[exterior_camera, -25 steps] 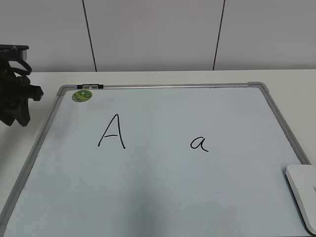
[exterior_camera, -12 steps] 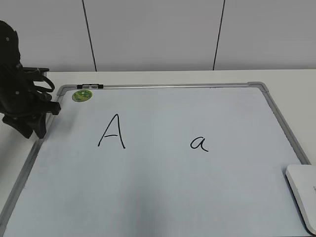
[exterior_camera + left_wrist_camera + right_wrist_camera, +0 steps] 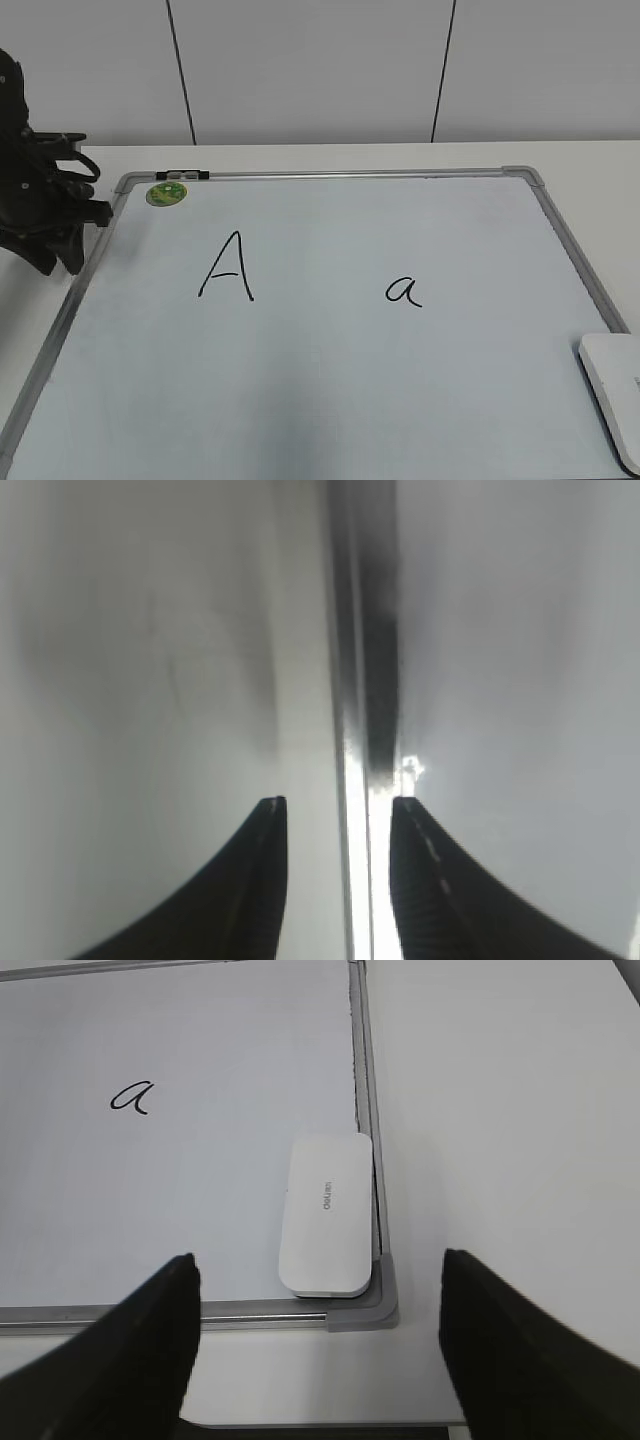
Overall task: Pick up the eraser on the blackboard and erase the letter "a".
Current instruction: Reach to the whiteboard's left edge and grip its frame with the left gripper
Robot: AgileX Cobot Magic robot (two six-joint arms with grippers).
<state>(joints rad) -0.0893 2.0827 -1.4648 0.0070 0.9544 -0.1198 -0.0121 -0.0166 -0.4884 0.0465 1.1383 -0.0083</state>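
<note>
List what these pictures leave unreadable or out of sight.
- Eraser: cut off by the exterior view's right edge.
- Its grey print: too small to read in the right wrist view.
- Right gripper: outside the exterior view.
- Left gripper: blurred close-up; the fingers straddle the blackboard frame, contact unclear.

Lab-like room: bare white table (image 3: 330, 153), panelled wall (image 3: 320, 70)

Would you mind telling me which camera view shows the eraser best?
The right wrist view: the whole eraser lies in it, in the board's corner by the frame, its grey print visible. The exterior view catches only part of it, cut off at the picture's lower right edge. The left wrist view shows none of it.
</note>
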